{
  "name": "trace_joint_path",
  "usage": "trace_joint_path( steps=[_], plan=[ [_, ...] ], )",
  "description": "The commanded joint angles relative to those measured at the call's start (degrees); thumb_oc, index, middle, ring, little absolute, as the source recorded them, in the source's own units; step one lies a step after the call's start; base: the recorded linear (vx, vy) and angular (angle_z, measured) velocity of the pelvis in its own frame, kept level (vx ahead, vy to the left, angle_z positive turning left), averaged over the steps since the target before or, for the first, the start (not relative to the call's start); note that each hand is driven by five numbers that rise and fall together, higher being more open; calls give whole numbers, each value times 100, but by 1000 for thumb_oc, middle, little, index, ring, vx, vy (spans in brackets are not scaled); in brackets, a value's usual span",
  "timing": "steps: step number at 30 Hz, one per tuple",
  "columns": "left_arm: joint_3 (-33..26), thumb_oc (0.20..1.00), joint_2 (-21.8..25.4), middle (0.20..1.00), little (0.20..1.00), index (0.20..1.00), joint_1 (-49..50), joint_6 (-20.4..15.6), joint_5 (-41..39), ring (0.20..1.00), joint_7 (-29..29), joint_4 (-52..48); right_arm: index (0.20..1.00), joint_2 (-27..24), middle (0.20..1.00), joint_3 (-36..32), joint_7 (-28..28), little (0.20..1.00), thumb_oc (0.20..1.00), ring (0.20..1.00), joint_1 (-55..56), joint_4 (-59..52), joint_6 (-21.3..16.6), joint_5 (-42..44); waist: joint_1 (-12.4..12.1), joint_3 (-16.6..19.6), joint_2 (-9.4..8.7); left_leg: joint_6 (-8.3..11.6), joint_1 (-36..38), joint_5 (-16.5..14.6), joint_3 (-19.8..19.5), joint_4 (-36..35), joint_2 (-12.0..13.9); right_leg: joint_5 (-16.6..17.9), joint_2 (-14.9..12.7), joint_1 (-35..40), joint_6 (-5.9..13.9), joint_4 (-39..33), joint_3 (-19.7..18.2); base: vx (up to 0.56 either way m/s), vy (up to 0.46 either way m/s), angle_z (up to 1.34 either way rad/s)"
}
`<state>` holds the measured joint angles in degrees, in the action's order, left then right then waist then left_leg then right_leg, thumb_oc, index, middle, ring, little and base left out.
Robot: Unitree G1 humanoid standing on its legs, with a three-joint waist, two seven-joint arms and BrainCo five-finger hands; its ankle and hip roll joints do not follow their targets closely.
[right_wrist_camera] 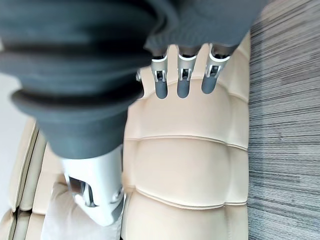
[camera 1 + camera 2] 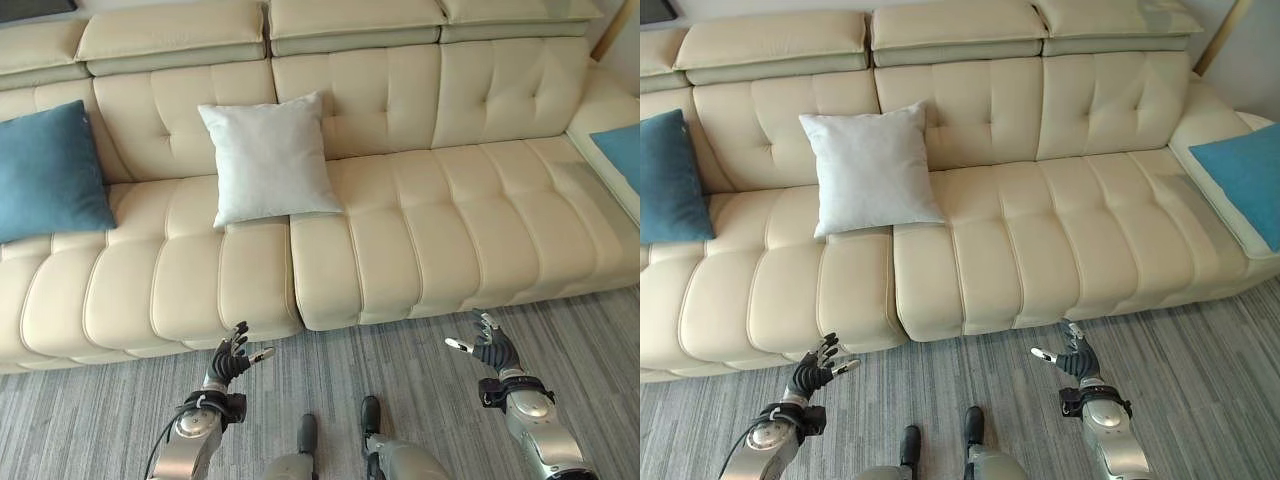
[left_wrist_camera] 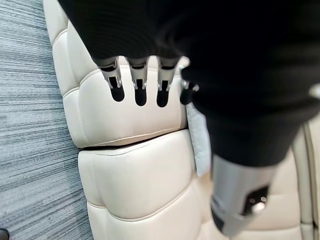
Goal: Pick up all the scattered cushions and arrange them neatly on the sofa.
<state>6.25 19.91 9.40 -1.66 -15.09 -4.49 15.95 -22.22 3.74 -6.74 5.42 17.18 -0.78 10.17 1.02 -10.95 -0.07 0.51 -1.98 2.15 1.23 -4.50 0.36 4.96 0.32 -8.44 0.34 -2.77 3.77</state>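
While leaning upright against the backrest near the seam between two seat sections, white cushion (image 2: 268, 160) sits on the cream sofa (image 2: 420, 230). Blue cushion (image 2: 45, 172) propped likewise at the sofa's left end, well apart from the white one; teal cushion (image 2: 1243, 178) lying flat on the right-hand armrest, partly cut off by the view's edge. Grey striped carpet (image 2: 400, 360) bare in front of the seat, with no cushion visible on it.

Left hand (image 2: 232, 356) held above the carpet just before the seat front, fingers spread and relaxed, holding nothing. Right hand (image 2: 488, 344) held likewise before the right seat section, fingers open, also holding nothing. Straight fingers confirmed in the left wrist view (image 3: 137, 82) and in the right wrist view (image 1: 182, 75), each facing seat padding.

Judged state: pickup apparently complete as far as visible, tidying of placement possibly remaining.

Risks, as judgement:
- Toppling the white cushion forward off the seat, caused by a nudge on its lower edge, resting as it does only against the backrest.
- Uneven spacing left uncorrected, caused by the teal cushion lying flat and far to the right.
- Missing a cushion outside the visible carpet, caused by the limited field of view.
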Motion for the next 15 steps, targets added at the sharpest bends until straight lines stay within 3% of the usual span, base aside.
trace_joint_path(
  steps=[1,5,11,13,15],
  plan=[
    [-151,1000,233,1000,1000,1000,125,-135,1,1000,97,-280,1000,-65,1000,-56,52,1000,1000,1000,154,-408,-178,28,85,357,-118,82,-201,-303,-82,152,0,-565,-295,392,507,113,-32,-35,127,-39],
    [-123,1000,263,1000,1000,1000,148,-119,64,1000,158,-304,1000,-21,1000,-115,75,1000,1000,1000,256,-417,-158,48,180,349,-120,28,-156,-347,79,136,-34,-531,-346,315,567,216,-198,-27,111,-43],
    [-47,1000,310,1000,1000,1000,-61,-136,131,1000,166,-331,1000,110,1000,-256,-35,1000,1000,1000,290,-452,-117,-65,413,232,-82,-138,-85,-440,671,87,-91,-547,-437,-237,756,953,-527,-50,117,-48],
    [-91,1000,309,1000,1000,1000,-92,-140,148,1000,145,-363,1000,157,1000,-268,-65,1000,1000,1000,277,-455,-129,-91,400,122,-65,-165,13,-516,916,82,-56,-587,-585,-376,810,1254,-207,-61,84,-59],
    [-136,1000,288,1000,1000,1000,-126,-145,170,1000,139,-443,1000,181,1000,-257,-56,1000,1000,1000,259,-505,-109,-134,348,79,-68,-124,99,-553,1257,93,7,-552,-871,-401,788,1363,520,-27,1,-128]
  ],
)
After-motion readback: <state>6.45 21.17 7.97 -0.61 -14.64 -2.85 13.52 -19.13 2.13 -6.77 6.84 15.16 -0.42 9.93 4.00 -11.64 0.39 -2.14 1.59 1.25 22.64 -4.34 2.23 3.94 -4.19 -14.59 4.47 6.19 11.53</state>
